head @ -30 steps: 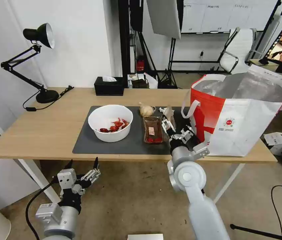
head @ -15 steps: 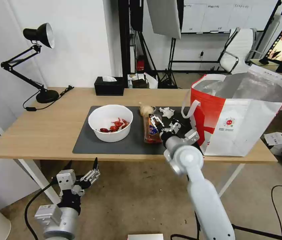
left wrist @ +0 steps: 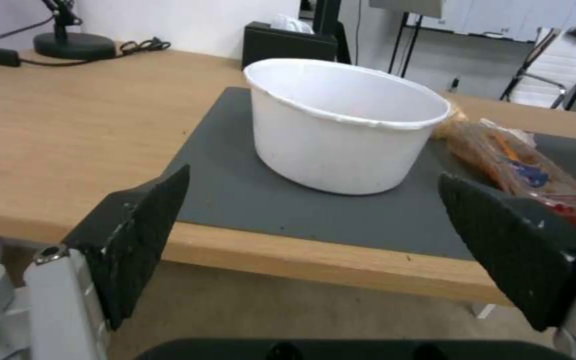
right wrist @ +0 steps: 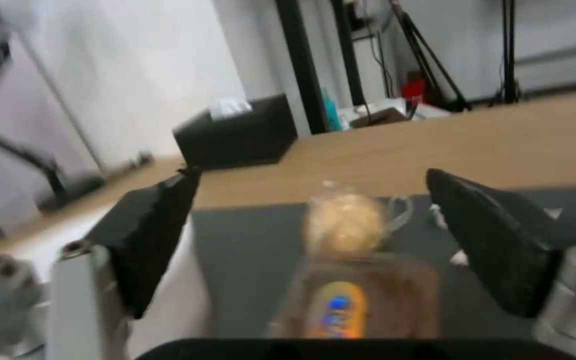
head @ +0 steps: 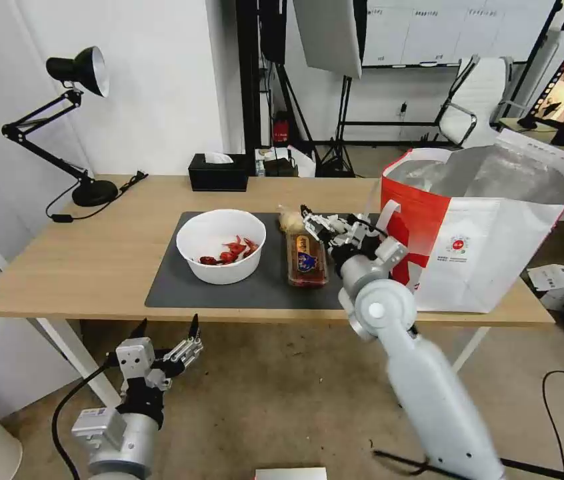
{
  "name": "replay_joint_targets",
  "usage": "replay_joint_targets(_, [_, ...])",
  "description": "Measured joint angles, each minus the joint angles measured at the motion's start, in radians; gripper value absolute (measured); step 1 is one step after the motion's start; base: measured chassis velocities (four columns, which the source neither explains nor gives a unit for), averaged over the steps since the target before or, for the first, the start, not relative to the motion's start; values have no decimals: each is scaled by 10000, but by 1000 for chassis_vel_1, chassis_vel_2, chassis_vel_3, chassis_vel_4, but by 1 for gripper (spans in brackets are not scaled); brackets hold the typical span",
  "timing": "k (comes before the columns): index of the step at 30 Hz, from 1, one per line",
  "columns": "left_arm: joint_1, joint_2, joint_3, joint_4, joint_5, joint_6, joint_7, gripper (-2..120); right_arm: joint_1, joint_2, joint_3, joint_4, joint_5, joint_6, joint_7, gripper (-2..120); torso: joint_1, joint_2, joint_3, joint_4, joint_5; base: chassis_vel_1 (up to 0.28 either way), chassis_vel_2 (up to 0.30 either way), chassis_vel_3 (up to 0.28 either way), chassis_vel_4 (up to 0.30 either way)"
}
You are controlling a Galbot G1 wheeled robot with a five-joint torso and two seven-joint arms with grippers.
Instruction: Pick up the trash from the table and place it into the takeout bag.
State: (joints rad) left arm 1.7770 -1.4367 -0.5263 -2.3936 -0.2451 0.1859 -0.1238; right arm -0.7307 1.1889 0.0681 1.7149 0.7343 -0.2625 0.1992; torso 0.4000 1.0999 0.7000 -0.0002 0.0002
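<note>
Hovering over the mat point(head: 182, 287), the right gripper point(head: 328, 228) has its fingers spread and empty, seemingly lining up on the trash: the tray box point(head: 306, 257) lies just below and between them, the yellowish wad point(head: 291, 220) just beyond. The left gripper point(head: 165, 331) waits released in front of the table point(head: 82, 267), facing the bowl point(head: 221, 245). The bag point(head: 489, 233) stands at the table's right end.

This looks like a studio or lab room set up for filming: a wood-topped desk point(head: 95, 260) with a black desk lamp point(head: 75, 73) stands against a white wall, and behind it are black light stands point(head: 345, 120), a hanging softbox panel point(head: 329, 33), a white office chair point(head: 479, 100) and a bare concrete floor point(head: 282, 400).
</note>
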Motion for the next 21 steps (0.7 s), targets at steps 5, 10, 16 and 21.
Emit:
replay_joint_targets(5, [-335,395,92,-63,-1808,923,-690,100,946,-790,-715,-1567,-811,926,-2013,65,0,0,0,2,0,0,0,0,0])
replay_joint_targets(10, [-1133,792,113,-397,-4639,2349,-1696,100,1795,-1318,-1445,-2508,-470,1087,-3195,45,0,0,0,2,-1,0,0,0,0])
replay_joint_targets(16, [-2096,1445,179,-176,-7085,2868,-2204,100,2217,-1557,-1982,-2999,10,693,-3598,25,1,0,1,2,-4,0,0,0,0])
replay_joint_targets(21, [-2682,1894,278,71,-8598,2719,-2145,100,2260,-1492,-2132,-3249,30,592,-3630,6,1,0,1,3,-2,0,0,0,0])
